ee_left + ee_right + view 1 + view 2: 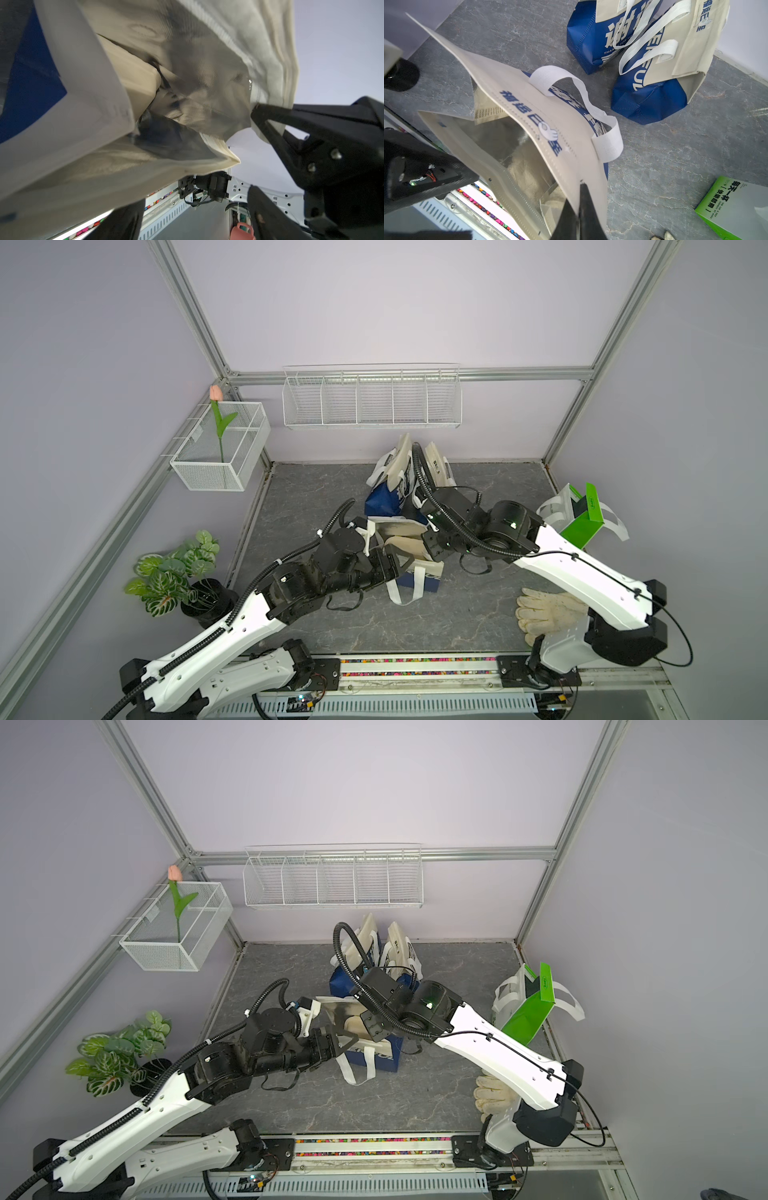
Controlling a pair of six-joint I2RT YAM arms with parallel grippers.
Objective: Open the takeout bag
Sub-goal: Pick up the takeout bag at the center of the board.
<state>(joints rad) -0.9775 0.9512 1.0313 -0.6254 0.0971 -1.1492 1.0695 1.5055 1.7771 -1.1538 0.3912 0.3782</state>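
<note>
Bare tabletop (457, 614) before takeout bag (405, 537); spare bags (388, 495) crowd behind.

Blue-and-cream bags: three. Front bag (512, 108), one rear bag (583, 43), second rear bag (652, 101).
Green bag (579, 526): one.
Baskets: two. Corner basket (220, 456), wall basket (370, 402).
Plant (170, 572): one.
Tulip (215, 393): one.
Gloves (544, 610): stacked, count unclear.
Arms: two. Left arm (232, 630), right arm (590, 572).

Matt cloth, shiny lining
The takeout bag (517, 116) has dimpled fabric walls, silvery foil inside; the table (478, 614) looks matt grey stone; the basket (372, 398) at twelve o'clock is white wire.
</note>
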